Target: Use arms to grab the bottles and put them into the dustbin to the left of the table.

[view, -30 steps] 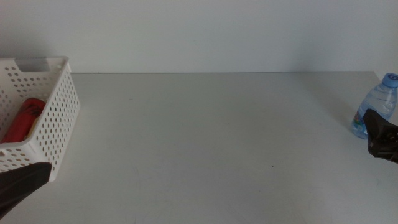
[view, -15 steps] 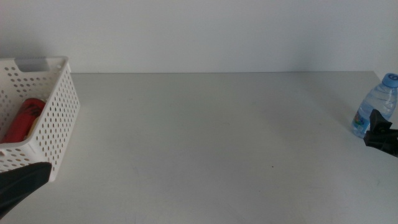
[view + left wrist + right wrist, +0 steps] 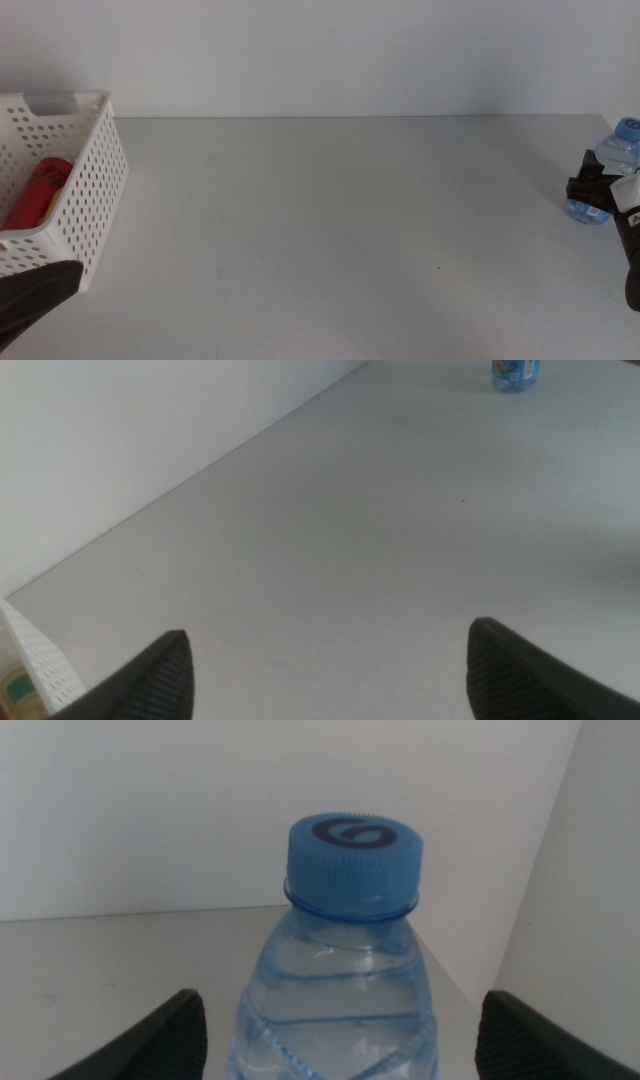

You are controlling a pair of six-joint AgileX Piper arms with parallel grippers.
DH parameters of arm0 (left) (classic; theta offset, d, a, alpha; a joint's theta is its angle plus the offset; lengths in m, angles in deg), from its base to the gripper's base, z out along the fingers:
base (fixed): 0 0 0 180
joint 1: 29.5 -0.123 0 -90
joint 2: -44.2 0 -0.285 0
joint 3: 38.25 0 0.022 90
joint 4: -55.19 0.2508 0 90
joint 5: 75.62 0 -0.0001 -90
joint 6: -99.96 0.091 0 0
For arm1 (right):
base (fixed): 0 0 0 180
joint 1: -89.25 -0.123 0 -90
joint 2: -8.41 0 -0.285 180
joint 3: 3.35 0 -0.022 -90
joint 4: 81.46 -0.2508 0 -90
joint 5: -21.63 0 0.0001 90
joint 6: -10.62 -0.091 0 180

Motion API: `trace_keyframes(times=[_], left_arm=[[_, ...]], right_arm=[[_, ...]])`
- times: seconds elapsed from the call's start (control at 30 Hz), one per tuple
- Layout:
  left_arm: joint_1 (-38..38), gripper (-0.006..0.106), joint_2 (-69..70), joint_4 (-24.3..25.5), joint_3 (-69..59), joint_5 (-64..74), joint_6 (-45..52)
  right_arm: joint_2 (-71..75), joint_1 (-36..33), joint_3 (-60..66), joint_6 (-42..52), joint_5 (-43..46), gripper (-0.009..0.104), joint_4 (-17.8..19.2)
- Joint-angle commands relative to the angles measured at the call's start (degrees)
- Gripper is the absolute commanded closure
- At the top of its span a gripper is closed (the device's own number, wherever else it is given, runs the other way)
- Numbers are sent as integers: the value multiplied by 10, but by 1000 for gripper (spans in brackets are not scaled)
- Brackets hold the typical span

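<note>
The small clear water bottle (image 3: pixel 612 150) with a blue cap stands upright at the table's far right edge. My right gripper (image 3: pixel 590 190) is at its lower body. In the right wrist view the bottle (image 3: pixel 345 970) stands between the two open jaws of that gripper (image 3: pixel 340 1045), with a small gap on each side. The white perforated dustbin (image 3: pixel 95 170) sits at the far left with a red can (image 3: pixel 35 192) lying inside. High over the table my left gripper (image 3: pixel 30 295) waits, and in its wrist view it (image 3: pixel 330 680) is wide open and empty, with the bottle (image 3: pixel 515 372) far off.
The light-grey table (image 3: pixel 330 220) stretches between dustbin and bottle, ending at a white wall behind. A corner of the dustbin (image 3: pixel 40 670) shows in the left wrist view. The bottle stands close to the table's right edge.
My right gripper has come down and moved in to the bottle, now covering its lower body. The left arm, dustbin and can have not moved.
</note>
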Motion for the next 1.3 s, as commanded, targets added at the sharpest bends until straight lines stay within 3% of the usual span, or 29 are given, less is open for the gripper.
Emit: trace_keyframes(times=[0.0,0.27,0.5,0.57,0.63,0.73,0.83,1.0,1.1,1.27], left_arm=[[-1,7,-5,0,13,-38,-6],[-1,7,-5,0,13,-38,-6],[-1,7,-5,0,13,-38,-6],[-1,7,-5,0,13,-38,-6],[-1,7,-5,0,13,-38,-6],[-1,7,-5,0,13,-38,-6],[-1,7,-5,0,13,-38,-6],[-1,7,-5,2,13,-38,-6],[-1,7,-5,2,13,-38,-6],[-1,7,-5,2,13,-38,-6]], right_arm=[[2,4,-29,14,49,10,-4],[-87,10,-103,21,49,10,-23],[-142,10,-163,21,49,12,-18],[-143,10,-164,23,49,24,-10],[-142,7,-164,21,49,47,-1],[-130,-11,-164,5,40,97,28],[-106,-42,-173,-27,19,96,106],[-87,-116,-255,-176,13,96,310],[-100,-165,-329,-280,-17,96,404],[-148,-243,-458,-346,-143,96,473]])
